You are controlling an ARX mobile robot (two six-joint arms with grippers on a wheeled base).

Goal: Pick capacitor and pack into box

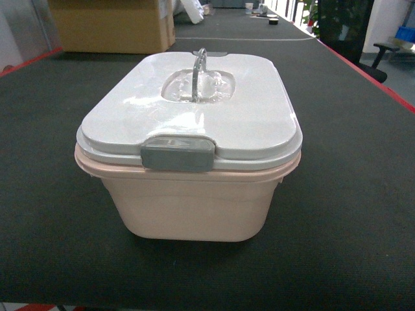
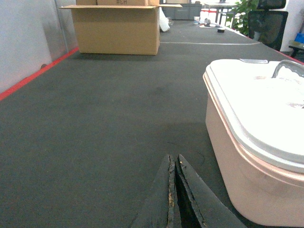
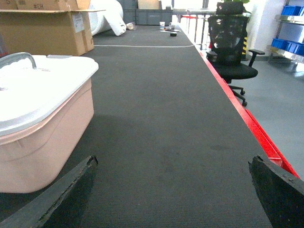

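Beside one lidded box (image 1: 188, 201), left gripper (image 2: 175, 190) sits low with fingers together; right gripper (image 3: 173, 190) spread apart.

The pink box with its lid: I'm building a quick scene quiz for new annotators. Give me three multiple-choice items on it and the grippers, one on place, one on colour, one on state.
1. Where does the box stand?
A. on the dark mat
B. inside the cardboard carton
C. on the office chair

2. What colour is the clasp on the lid's front edge?
A. red
B. grey
C. blue

3. How do the two grippers stand?
A. both shut
B. left open, right shut
C. left shut, right open

Answers:
1 A: the head view shows the tub resting on the dark mat, with the carton far behind it.
2 B: the clasp is grey against the white lid.
3 C: the left gripper has its fingers pressed together, while the right gripper has its fingers spread wide; neither holds anything.
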